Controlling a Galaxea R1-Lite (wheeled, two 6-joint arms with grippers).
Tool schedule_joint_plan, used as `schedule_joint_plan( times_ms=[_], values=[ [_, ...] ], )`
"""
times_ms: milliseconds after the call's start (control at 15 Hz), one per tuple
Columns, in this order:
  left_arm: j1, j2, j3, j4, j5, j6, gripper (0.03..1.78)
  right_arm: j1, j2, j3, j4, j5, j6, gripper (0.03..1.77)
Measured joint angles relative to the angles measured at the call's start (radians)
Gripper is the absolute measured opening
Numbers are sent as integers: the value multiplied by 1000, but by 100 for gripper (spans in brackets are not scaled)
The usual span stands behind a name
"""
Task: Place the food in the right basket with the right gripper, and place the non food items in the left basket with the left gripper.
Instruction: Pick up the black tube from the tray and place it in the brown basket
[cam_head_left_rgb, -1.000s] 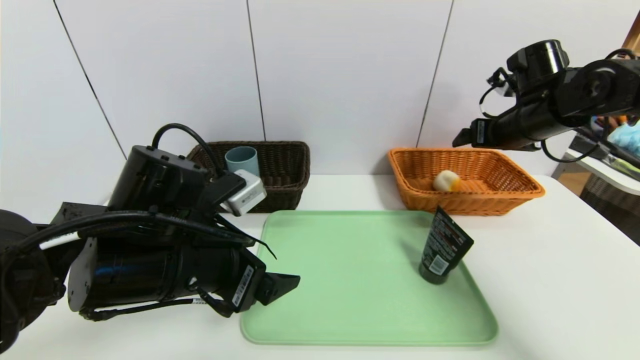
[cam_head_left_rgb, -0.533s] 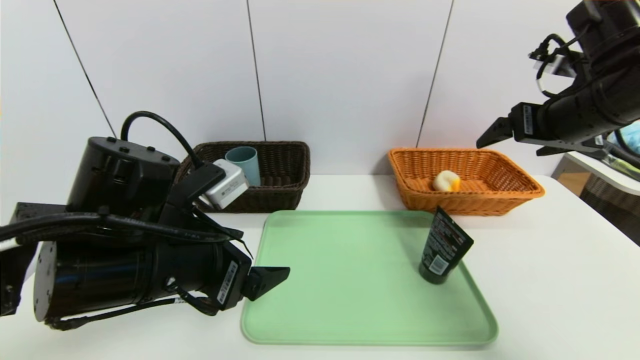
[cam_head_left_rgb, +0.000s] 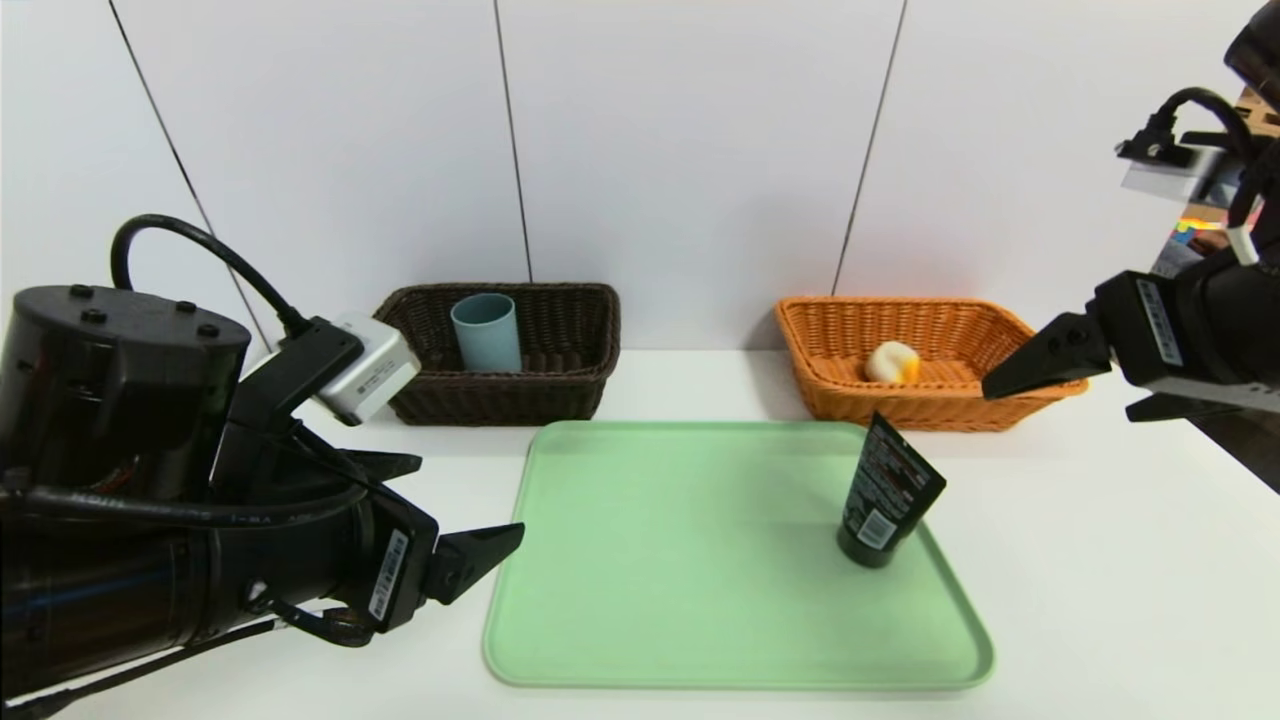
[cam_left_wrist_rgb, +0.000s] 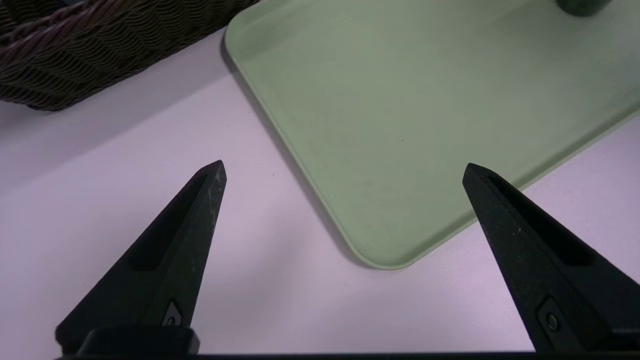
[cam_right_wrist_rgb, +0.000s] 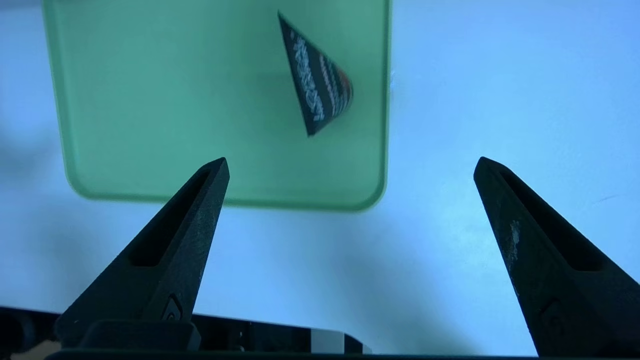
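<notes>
Black and alone on the tray (cam_head_left_rgb: 700, 686), the squeeze tube (cam_head_left_rgb: 885, 500) remained unsorted, cup (cam_head_left_rgb: 487, 335) and food (cam_head_left_rgb: 892, 363) already basketed, both pincers (cam_left_wrist_rgb: 345, 162) (cam_right_wrist_rgb: 354, 157) wide and empty.

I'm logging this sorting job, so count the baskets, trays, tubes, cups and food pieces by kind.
Baskets, dark brown and orange: 2
Green tray: 1
Black tube: 1
Blue cup: 1
Whitish food piece: 1
Total: 6
</notes>
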Motion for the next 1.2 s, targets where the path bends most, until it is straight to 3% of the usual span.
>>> schedule_joint_plan(
  times_ms=[467, 800, 1067, 1200],
  values=[
    [0, -26, 27, 0, 26, -36, 169, 155, 6, 117, -71, -27, 15, 170],
    [-1, -30, 31, -3, 25, -31, 169, 172, 105, 120, -96, -119, -3, 170],
    [-2, -28, 30, -3, 18, -9, 169, 167, 162, 118, -106, -123, -10, 170],
    [-3, -25, 25, -6, -17, 34, 169, 166, 176, 117, -114, -123, -12, 170]
  ],
)
